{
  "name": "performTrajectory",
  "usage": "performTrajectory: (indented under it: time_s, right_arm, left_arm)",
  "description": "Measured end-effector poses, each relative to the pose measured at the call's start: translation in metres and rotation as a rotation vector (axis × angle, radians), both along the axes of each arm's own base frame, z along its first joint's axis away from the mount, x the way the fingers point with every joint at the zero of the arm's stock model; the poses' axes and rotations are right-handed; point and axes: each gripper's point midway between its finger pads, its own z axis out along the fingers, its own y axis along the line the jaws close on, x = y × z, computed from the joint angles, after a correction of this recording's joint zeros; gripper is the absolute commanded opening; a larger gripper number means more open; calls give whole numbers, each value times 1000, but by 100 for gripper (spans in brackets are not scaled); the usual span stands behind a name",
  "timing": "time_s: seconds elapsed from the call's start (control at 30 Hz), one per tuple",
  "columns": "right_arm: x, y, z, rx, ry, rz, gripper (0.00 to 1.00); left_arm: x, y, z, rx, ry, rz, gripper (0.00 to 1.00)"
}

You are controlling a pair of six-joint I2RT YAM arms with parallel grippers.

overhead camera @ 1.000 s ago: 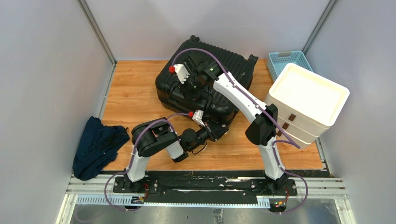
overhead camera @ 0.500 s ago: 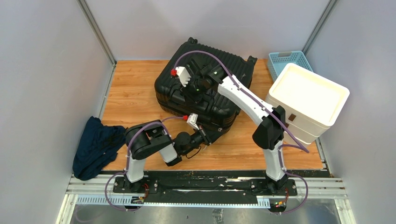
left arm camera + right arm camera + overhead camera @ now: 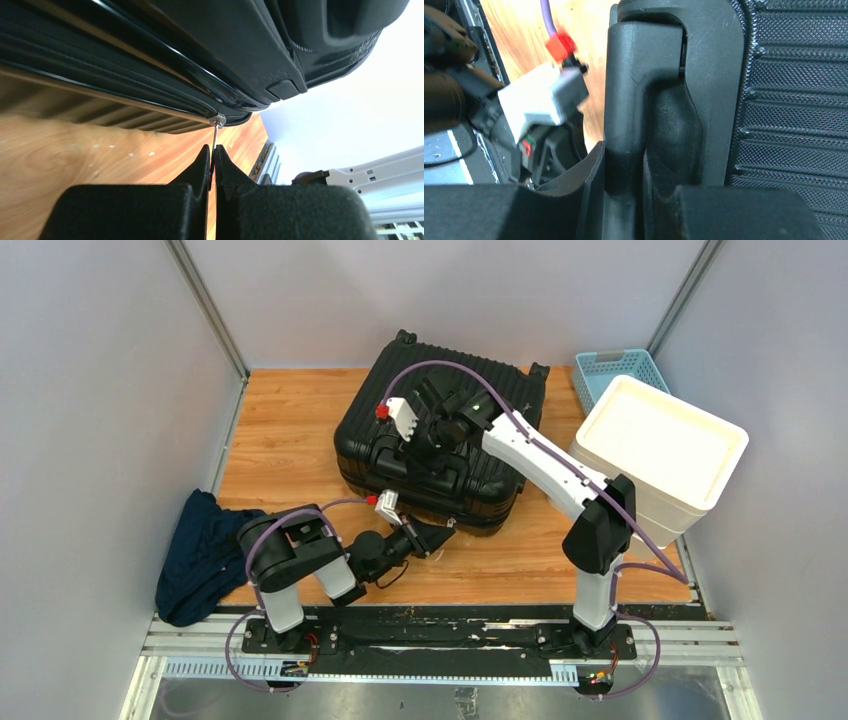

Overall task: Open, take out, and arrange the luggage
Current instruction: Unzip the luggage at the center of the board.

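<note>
With the luggage (image 3: 440, 440) lying flat toward the far edge of the counter (image 3: 290, 440), the right gripper (image 3: 624, 172) clamps its handle (image 3: 634, 90), apparently to brace it, while the left gripper (image 3: 212, 165) pinches the zipper pull (image 3: 215, 136) for unzipping.

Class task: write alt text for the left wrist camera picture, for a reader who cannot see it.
The left gripper has its two black fingers pinched shut on a thin metal zipper pull attached at the seam of the black luggage. The suitcase fills the top of the view, with the wooden table below it.
</note>
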Motion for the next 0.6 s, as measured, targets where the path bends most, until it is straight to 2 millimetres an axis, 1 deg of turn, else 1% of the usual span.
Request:
performTrajectory:
  time_s: [0.17, 0.23, 0.3, 0.43, 0.5, 0.6]
  right_arm:
    - [-11, -10, -1, -2, 1, 29, 0]
    - [-15, -15, -1, -7, 4, 39, 0]
    - [-19, -22, -1, -10, 5, 48, 0]
    - [-18, -40, 1, -9, -7, 48, 0]
    - [-16, -52, 2, -8, -15, 40, 0]
    - [-14, -70, 3, -11, -33, 33, 0]
  left_arm:
    - [3, 37, 1, 12, 4, 68, 0]
    - [8, 56, 0, 21, 5, 113, 0]
    - [12, 67, 1, 20, 3, 143, 0]
    - [26, 88, 8, 9, -15, 207, 0]
    - [36, 102, 13, 8, -30, 256, 0]
    - [46, 119, 19, 7, -51, 309, 0]
